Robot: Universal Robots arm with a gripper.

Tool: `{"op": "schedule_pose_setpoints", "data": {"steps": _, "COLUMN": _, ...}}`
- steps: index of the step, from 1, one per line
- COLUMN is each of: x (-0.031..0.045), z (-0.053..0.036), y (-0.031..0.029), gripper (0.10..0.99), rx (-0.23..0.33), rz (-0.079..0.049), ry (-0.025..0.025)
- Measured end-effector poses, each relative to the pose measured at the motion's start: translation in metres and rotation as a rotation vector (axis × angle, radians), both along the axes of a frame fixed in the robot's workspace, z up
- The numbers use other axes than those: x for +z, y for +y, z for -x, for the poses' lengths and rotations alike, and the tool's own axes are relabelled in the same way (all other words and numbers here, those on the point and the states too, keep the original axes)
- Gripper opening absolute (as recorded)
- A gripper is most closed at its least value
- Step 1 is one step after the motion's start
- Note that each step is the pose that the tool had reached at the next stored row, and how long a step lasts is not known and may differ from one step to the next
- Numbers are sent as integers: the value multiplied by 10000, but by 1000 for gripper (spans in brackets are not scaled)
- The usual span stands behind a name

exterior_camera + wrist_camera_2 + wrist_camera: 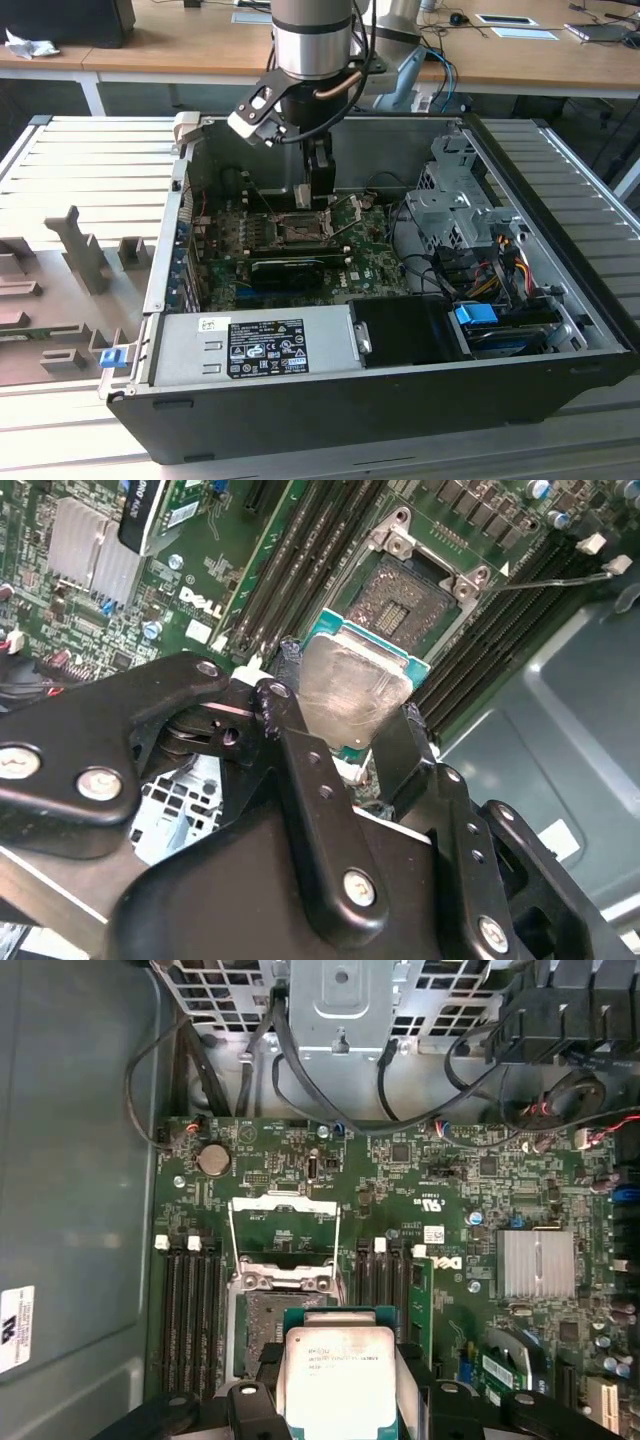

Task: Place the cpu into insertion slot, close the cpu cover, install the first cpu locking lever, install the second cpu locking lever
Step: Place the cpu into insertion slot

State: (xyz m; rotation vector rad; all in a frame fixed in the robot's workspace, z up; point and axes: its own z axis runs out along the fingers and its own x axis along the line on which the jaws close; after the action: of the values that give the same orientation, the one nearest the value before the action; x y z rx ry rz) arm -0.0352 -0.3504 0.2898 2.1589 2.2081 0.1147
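Observation:
My gripper (350, 715) is shut on the cpu (352, 692), a flat silver-topped chip with a green edge, held by two opposite sides between black fingers (283, 715). The cpu (338, 1380) hangs above the green board, partly over one edge of the open insertion slot (260, 1332). In the second wrist view the insertion slot (405, 598) shows bare dark contacts. The cpu cover (283, 1228) is swung open beside the slot. A thin wire locking lever (560, 580) stands raised. In the exterior view the gripper (318, 198) hovers over the insertion slot (298, 231) inside the case.
Black memory slots (190, 1310) flank the socket. A ribbed silver heatsink (536, 1263) sits on the board. A drive cage (455, 205) and cable bundles (500, 260) fill the case at the exterior view's right; a power supply (255, 345) lies along the near wall.

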Motion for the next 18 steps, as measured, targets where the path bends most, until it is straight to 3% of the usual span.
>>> {"op": "schedule_pose_setpoints", "data": {"steps": 5, "x": -149, "z": 4, "y": 10, "gripper": 529, "rx": -313, "rz": -1, "ry": -1}}
{"op": "schedule_pose_setpoints", "data": {"steps": 9, "x": -248, "z": 27, "y": 106, "gripper": 529, "rx": -306, "rz": -8, "ry": -1}}
{"op": "schedule_pose_setpoints", "data": {"steps": 18, "x": -472, "z": 93, "y": 145, "gripper": 529, "rx": -250, "rz": -42, "ry": 1}}
